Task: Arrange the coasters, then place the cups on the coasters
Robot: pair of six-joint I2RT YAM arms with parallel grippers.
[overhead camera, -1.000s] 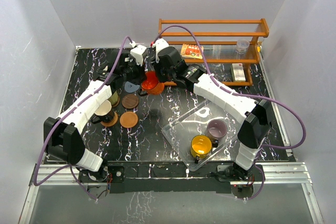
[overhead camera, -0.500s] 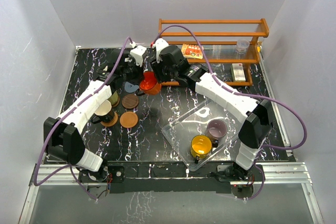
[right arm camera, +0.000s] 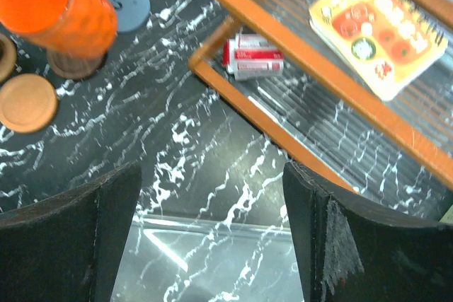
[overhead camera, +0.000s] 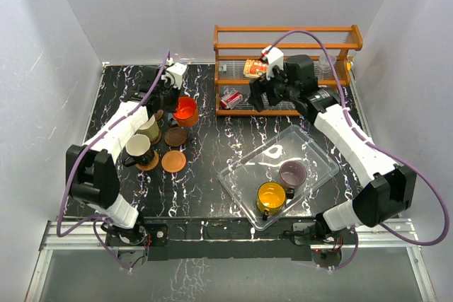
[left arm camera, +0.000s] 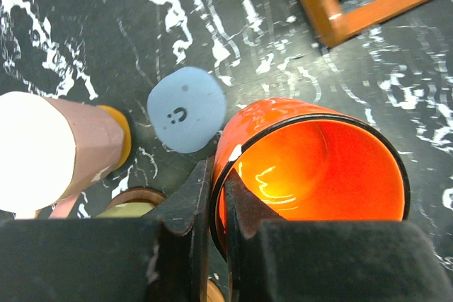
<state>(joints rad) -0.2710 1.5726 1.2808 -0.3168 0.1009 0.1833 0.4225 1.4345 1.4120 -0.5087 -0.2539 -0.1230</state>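
- The left fingers (left arm camera: 185,206) are pinched almost shut on the wall of the orange-red cup (left arm camera: 311,167), one inside the rim and one outside. The cup's mouth faces up, so its axis is about upright.
- The cup is in the far-left part of the tabletop (overhead camera: 212,150). I cannot tell whether its base rests or hangs just above.
- Two bare coasters lie close by. The blue-grey coaster (left arm camera: 186,109) is just beside the cup, and the dark brown coaster (right arm camera: 74,65) sits next toward the near edge. In the right wrist view the cup's base overlaps the dark brown one, but the blue-grey one is probably the target.
- The pale pink cup (left arm camera: 56,150) stands near, on its own coaster.
- The right fingers (right arm camera: 311,231) are spread wide and hold nothing. They hang well apart by the wooden rack (overhead camera: 287,30) at the far edge, so the left arm is the nearer.
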